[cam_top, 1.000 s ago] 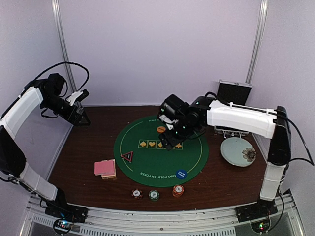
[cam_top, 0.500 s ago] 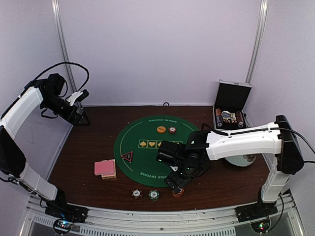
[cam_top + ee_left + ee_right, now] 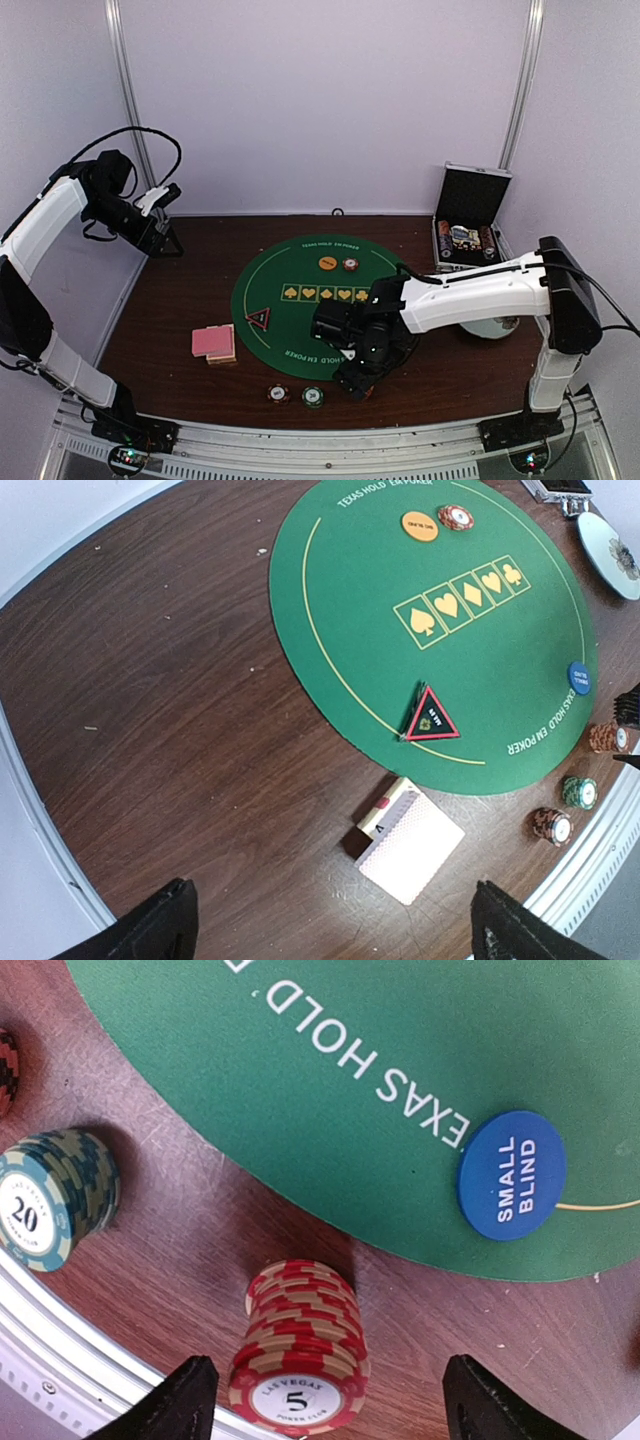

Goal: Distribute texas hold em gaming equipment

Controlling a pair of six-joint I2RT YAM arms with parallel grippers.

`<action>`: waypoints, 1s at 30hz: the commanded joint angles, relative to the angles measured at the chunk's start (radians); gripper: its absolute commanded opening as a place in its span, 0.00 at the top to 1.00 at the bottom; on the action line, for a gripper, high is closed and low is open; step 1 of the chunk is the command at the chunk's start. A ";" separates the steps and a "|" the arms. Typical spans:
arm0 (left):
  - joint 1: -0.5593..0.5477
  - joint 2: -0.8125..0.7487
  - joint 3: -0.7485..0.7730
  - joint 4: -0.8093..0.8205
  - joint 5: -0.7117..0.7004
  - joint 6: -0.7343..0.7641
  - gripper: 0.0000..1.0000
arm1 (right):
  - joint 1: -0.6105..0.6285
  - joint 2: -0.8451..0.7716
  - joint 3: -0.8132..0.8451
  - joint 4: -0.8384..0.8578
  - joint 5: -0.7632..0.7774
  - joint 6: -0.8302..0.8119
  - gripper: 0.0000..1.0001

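Right end effector (image 3: 330, 1362) hangs spread over red chips (image 3: 298, 1332) — wooden table (image 3: 190, 1230).

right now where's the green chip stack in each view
top external: green stack at bottom centre on bare wood, just left of the right gripper.
left wrist: lower right, the middle of three stacks.
right wrist: at the left edge, its top marked 20.
shared landmark: the green mat; the stack sits just outside its rim.
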 commanded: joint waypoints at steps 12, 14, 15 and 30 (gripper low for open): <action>0.007 -0.008 0.018 -0.018 -0.007 0.019 0.03 | 0.007 0.045 -0.023 0.051 -0.040 -0.009 0.31; 0.007 -0.010 0.019 -0.018 -0.011 0.019 0.02 | 0.007 0.048 -0.024 0.052 -0.042 -0.008 0.33; 0.007 -0.010 0.022 -0.018 -0.012 0.019 0.03 | 0.007 0.049 -0.025 0.054 -0.042 -0.008 0.35; 0.007 -0.008 0.023 -0.018 -0.011 0.018 0.02 | 0.007 0.018 -0.020 0.034 -0.023 -0.003 0.59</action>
